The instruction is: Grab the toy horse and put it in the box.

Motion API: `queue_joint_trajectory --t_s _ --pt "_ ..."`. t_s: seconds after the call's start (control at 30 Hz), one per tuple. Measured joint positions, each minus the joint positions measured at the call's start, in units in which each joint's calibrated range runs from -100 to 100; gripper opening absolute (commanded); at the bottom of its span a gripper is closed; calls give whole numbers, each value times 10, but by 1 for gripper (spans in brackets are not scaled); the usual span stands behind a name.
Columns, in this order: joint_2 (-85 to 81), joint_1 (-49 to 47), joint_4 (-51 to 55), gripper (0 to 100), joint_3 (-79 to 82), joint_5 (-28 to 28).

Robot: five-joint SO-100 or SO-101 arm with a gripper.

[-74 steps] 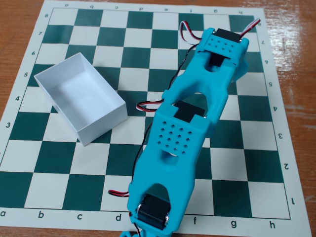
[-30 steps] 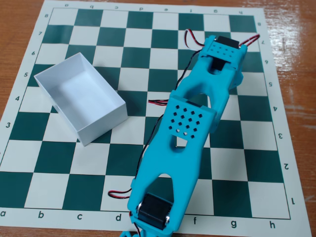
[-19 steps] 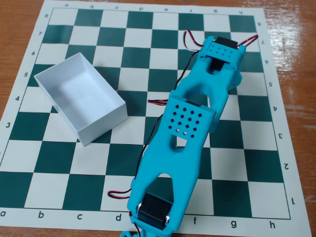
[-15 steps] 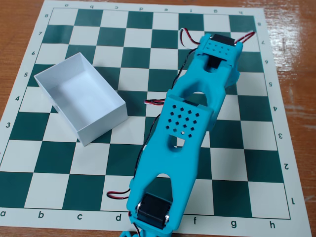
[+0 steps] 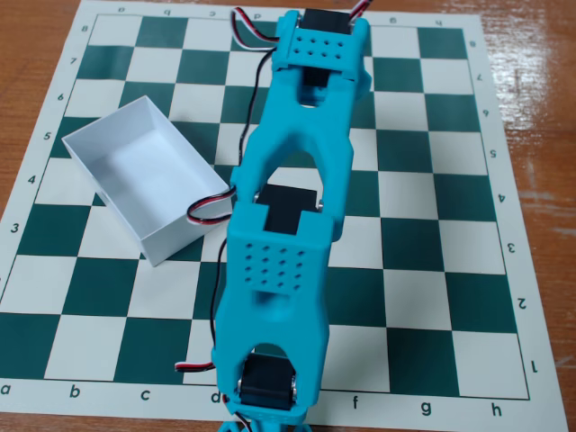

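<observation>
Where the wooden tabletop [image 5: 540, 108] is covered by the green-and-white chessboard mat [image 5: 450, 270], the turquoise arm [image 5: 288, 234] is stretched from the near edge to the far side. Left of it, the white box [image 5: 144, 180] is seen open-topped. The pincer's state cannot be told, and the toy horse is hidden.

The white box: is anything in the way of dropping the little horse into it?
Nothing visible blocks it. The box sits open-topped and empty on the chessboard, left of the blue arm. But neither the toy horse nor the gripper shows in this fixed view; the arm hides whatever lies beneath it.
</observation>
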Motion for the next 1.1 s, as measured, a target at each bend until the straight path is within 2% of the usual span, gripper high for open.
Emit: queue_joint_trajectory --t_s 0.27,0.53,1.1 --pt "-121 -99 1 0 136 24" --pt "-163 -193 -2 0 162 32" --pt "-163 -250 -15 0 290 48"
